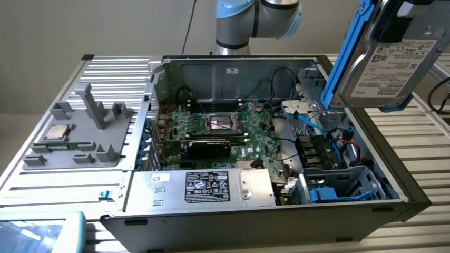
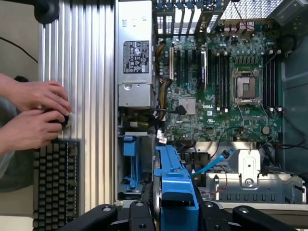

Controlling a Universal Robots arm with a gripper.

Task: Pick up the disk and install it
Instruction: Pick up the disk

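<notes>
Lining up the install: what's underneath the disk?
The disk, held in the claw, hangs over the open case: drive cage and blue cable show; its carrier hides the spot directly below.

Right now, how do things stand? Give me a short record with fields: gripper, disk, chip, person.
gripper: shut on the disk, gripping its blue carrier
disk: held aloft on edge above the open computer case, not installed
processor chip: lying on the grey tray, exterior view's left
person: hands together next to the keyboard, beside the case

The disk (image 1: pixel 389 59) bears a white label reading TOSHIBA, and the motherboard (image 2: pixel 226 91) is printed DELL.
</notes>
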